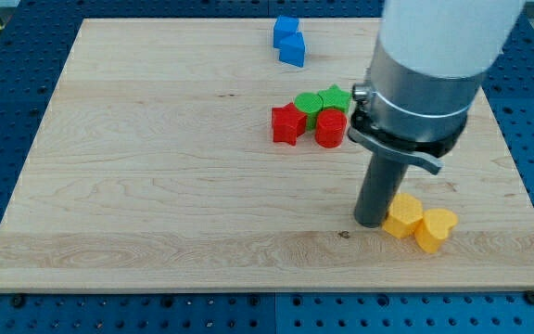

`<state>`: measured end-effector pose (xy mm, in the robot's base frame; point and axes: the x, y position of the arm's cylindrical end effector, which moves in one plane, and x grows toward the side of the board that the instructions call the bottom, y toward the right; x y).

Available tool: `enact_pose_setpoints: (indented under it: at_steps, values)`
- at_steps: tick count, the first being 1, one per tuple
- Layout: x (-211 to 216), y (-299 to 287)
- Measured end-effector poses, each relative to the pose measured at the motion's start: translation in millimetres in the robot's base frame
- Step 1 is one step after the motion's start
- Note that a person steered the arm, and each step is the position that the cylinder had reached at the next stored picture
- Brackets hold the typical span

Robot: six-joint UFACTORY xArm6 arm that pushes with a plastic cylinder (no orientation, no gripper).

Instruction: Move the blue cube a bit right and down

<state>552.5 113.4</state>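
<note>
My end effector is only a straight dark rod with nothing to open or hold; my tip (371, 223) rests on the tabletop (156, 186), touching the left side of a yellow block (402, 215), with a yellow heart-shaped block (435, 229) just beside that. Up the view sit a red star (286, 123), red cylinder (331, 128) and two green blocks (322, 99). The blue cube (286, 30) lies well apart near the top edge, touching a second blue block (292, 49). I judge the tip should circle to the cube's upper left, then push gently. No writing is readable.
</note>
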Motion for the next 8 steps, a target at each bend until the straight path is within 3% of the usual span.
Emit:
enact_pose_setpoints:
  at_steps: [2, 6, 8]
  values:
    - [-6.4, -51.5]
    - [-131.8, -158.8]
    - [-216.3, -191.9]
